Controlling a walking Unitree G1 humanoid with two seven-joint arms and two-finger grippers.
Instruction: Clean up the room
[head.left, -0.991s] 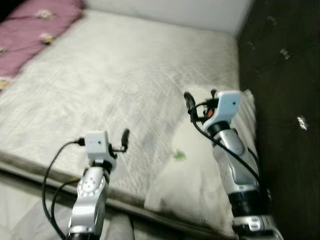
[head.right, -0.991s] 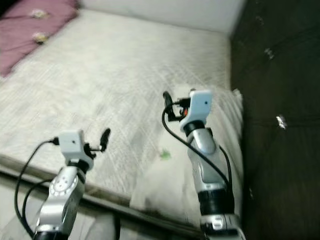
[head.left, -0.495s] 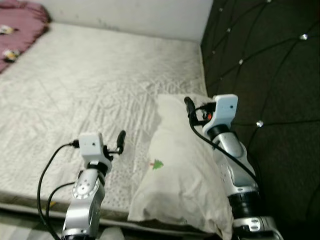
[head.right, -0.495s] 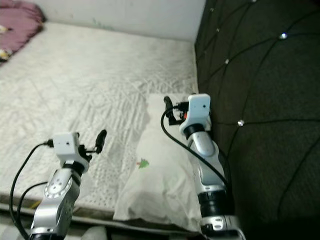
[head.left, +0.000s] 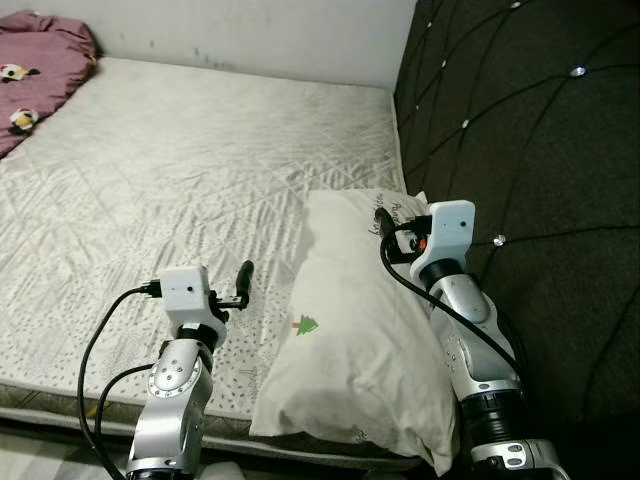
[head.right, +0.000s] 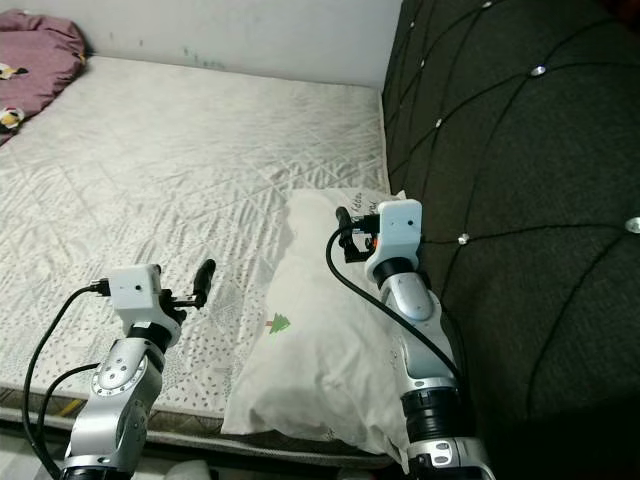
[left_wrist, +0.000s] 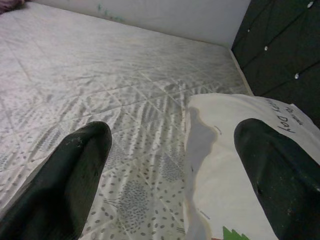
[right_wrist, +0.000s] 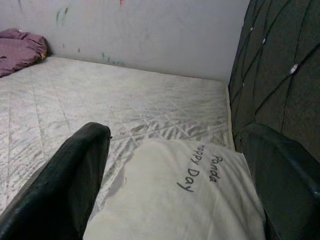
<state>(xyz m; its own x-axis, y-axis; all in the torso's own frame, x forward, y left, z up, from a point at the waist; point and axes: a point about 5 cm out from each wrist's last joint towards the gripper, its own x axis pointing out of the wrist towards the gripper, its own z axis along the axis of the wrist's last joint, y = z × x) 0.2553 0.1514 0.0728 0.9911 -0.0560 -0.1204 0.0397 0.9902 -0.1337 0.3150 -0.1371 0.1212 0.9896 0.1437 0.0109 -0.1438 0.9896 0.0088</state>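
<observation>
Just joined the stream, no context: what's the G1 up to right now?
It stands at the edge of a bare mattress, both arms raised over it, holding nothing. The right end effector is open above the white pillow that lies along the dark tufted headboard. The left end effector is open over the mattress just beside the pillow. A purple blanket is bunched at the far corner. Nothing is gripped yet; the pillow looks like the likely target.
</observation>
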